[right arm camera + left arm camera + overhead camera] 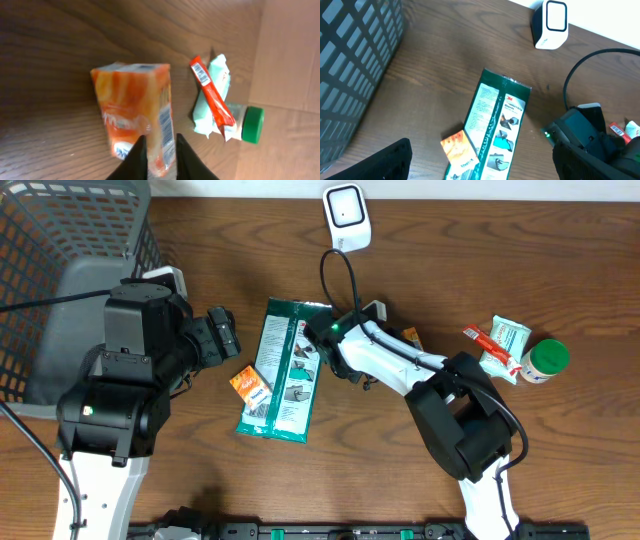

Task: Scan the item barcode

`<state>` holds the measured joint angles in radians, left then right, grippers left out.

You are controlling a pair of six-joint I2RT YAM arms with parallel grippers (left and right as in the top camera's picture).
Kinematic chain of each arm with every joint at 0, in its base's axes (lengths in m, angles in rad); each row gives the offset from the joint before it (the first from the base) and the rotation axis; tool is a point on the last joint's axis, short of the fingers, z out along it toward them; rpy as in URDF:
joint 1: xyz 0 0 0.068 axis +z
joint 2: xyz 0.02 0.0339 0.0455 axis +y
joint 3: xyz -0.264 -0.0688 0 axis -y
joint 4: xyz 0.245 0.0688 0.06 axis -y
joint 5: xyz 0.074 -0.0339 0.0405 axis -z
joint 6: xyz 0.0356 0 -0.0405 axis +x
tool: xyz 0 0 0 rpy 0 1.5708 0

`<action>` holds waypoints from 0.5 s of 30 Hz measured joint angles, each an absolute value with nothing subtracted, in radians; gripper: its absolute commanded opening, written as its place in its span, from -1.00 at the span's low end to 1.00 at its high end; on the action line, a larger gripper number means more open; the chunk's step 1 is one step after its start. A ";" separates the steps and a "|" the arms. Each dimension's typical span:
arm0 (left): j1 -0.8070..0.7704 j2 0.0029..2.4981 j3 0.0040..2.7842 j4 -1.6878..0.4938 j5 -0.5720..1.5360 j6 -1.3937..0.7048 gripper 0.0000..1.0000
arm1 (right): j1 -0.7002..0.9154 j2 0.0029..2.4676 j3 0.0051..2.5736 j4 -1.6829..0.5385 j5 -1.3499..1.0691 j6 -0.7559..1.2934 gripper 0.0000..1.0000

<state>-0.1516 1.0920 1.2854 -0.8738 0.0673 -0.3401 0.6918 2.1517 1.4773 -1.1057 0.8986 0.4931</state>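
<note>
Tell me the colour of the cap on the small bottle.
Green; the cap shows best in the right wrist view.

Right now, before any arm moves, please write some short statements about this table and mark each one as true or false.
1. The left pincer is wide open and holds nothing. True.
2. The white scanner lies inside the grey basket. False: it stands on the table, apart from the basket.
3. A small orange packet lies beside the green package. True.
4. The bottle has a red cap. False: its cap is green.
</note>
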 measured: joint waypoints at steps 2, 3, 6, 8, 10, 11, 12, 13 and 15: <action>-0.152 1.092 1.285 -0.874 0.067 -0.340 0.81 | 0.692 2.152 1.477 -1.098 0.878 0.492 -0.55; -0.152 1.092 1.285 -0.874 0.067 -0.340 0.81 | 0.692 2.152 1.477 -1.097 0.867 0.492 -0.48; -0.152 1.092 1.285 -0.874 0.067 -0.340 0.81 | 0.692 2.152 1.477 -1.093 0.837 0.490 -0.15; -0.152 1.092 1.285 -0.874 0.068 -0.340 0.80 | 0.692 2.152 1.477 -1.092 0.822 0.490 -0.04; -0.152 1.092 1.285 -0.874 0.067 -0.340 0.80 | 0.692 2.152 1.477 -1.092 0.816 0.489 -0.01; -0.152 1.092 1.285 -0.874 0.067 -0.340 0.81 | 0.692 2.152 1.477 -1.093 0.812 0.486 -0.01; -0.152 1.092 1.285 -0.874 0.067 -0.340 0.81 | 0.692 2.152 1.482 -1.100 0.806 0.483 -0.01; -0.152 1.092 1.285 -0.874 0.067 -0.340 0.81 | 0.691 2.152 1.492 -1.113 0.798 0.478 -0.02; -0.152 1.092 1.285 -0.874 0.068 -0.340 0.81 | 0.688 2.152 1.535 -1.142 0.775 0.462 -0.04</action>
<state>-0.1516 1.0920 1.2854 -0.8738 0.0677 -0.3401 0.6884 2.1517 1.5352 -1.1416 0.7746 0.4618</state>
